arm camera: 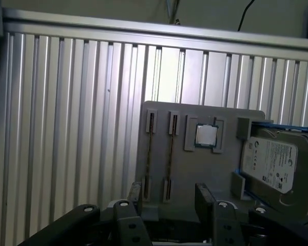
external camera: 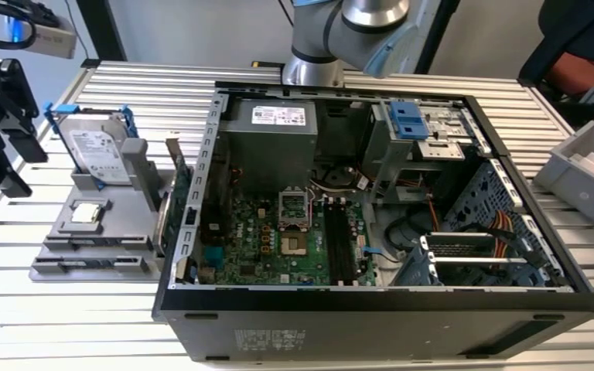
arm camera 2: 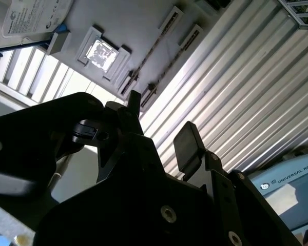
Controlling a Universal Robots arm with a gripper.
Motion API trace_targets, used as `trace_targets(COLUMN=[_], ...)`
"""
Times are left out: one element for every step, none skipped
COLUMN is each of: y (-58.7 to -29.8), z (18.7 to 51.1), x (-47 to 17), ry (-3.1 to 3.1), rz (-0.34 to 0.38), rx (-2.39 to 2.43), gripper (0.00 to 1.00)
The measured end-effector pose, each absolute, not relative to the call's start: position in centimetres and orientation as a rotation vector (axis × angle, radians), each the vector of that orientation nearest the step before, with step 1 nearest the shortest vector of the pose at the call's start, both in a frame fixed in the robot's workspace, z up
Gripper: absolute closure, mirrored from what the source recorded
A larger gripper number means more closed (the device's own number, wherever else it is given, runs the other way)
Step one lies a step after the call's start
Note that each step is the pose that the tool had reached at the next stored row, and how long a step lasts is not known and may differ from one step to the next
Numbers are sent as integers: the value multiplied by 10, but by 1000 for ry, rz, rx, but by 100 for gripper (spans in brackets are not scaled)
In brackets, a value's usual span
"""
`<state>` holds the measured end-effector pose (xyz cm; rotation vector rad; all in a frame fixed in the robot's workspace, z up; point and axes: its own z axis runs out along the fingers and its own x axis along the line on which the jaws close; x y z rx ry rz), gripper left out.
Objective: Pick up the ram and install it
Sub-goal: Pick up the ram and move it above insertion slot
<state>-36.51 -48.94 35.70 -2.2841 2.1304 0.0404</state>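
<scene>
First wrist view: fingers (arm camera: 204, 201) apart.

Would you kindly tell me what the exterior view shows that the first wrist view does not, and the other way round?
Exterior view: the open computer case with its motherboard, and a gray bin at the exterior view's right.

First wrist view: the ram as two thin sticks on edge in the slots of the gray holder, and the gap of the gripper, open and empty.

Both: the gray holder, the hard drive with blue clips, the processor chip and the slatted table.
</scene>
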Motion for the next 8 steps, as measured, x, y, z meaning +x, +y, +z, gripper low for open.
trace_targets(y=[-489, -489, -489, -489, -489, -489, -489, -489], z=[356, 355, 355, 354, 353, 353, 352, 351], x=[-365, -365, -365, -364, -364, -364, -364, -363], ry=[2130, 2131, 2131, 2131, 2131, 2131, 2131, 2131], rz=[40, 40, 40, 40, 40, 40, 40, 40], rx=[-2284, -2284, -2284, -2284, -2284, -2284, -2284, -2283], gripper=[0, 0, 0, 0, 0, 0, 0, 0])
